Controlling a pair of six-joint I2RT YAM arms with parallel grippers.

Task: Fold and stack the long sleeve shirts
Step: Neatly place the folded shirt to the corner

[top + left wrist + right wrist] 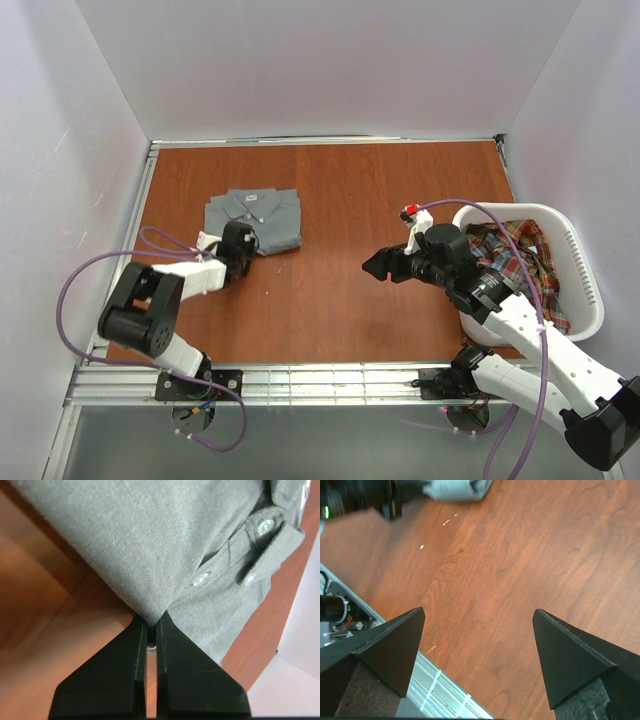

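Observation:
A plain grey long sleeve shirt [258,215] lies folded on the wooden table, collar and buttons facing up. My left gripper [240,233] is at its near edge. In the left wrist view the jaws are pressed together on a pinch of the grey shirt [175,545], with the gripper [150,626] shut on that fold. The plaid long sleeve shirt [515,258] lies crumpled in the white basket [592,290] at the right. My right gripper [378,265] hovers over bare wood at mid-table, open, with nothing between its fingers [402,645]. The grey shirt [457,487] shows at the top of the right wrist view.
White walls close in the table on three sides. A metal rail [320,382] runs along the near edge and shows below my right gripper [479,612]. Purple cables [75,290] loop beside the left arm. The basket stands against the right wall.

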